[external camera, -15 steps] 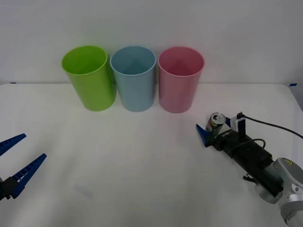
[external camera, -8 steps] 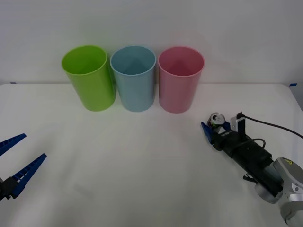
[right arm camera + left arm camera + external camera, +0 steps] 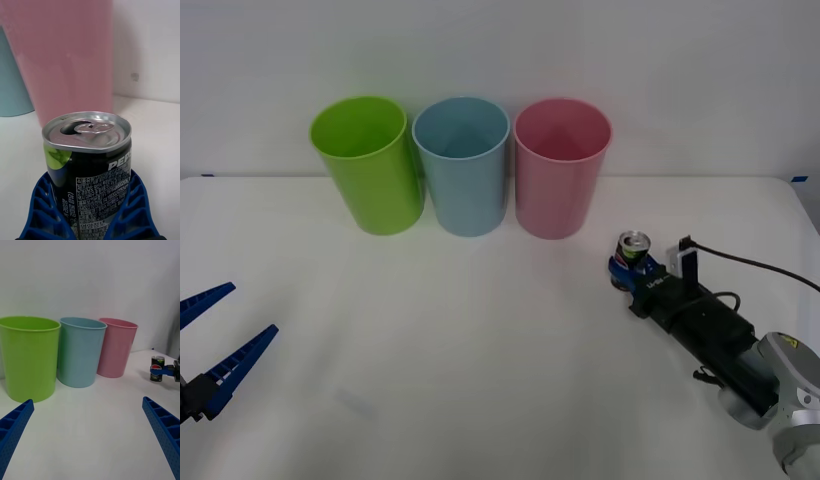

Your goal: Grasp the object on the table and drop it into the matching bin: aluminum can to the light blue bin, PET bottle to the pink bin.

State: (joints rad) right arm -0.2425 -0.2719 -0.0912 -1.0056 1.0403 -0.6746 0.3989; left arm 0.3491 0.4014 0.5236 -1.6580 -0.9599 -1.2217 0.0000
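Note:
The aluminum can (image 3: 634,249), small and dark with a silver top, stands upright on the white table (image 3: 480,340) at the right, in front of the pink bin (image 3: 561,170). My right gripper (image 3: 629,268) is shut on the can's lower body. In the right wrist view both blue fingers (image 3: 41,210) press against the sides of the can (image 3: 88,161). The light blue bin (image 3: 462,165) stands left of the pink one. My left gripper (image 3: 250,308) hangs open near the table's left edge, far from the can. The left wrist view shows the can (image 3: 158,368) held to the right of the pink bin (image 3: 116,348).
A lime green bin (image 3: 367,165) stands left of the light blue bin, the three in a row at the table's back by the white wall. A black cable (image 3: 760,266) runs along my right arm. Bare tabletop lies between the two arms.
My right gripper's fingers have closed in from both sides onto the can, and the can has shifted slightly left and back. The left arm has not moved.

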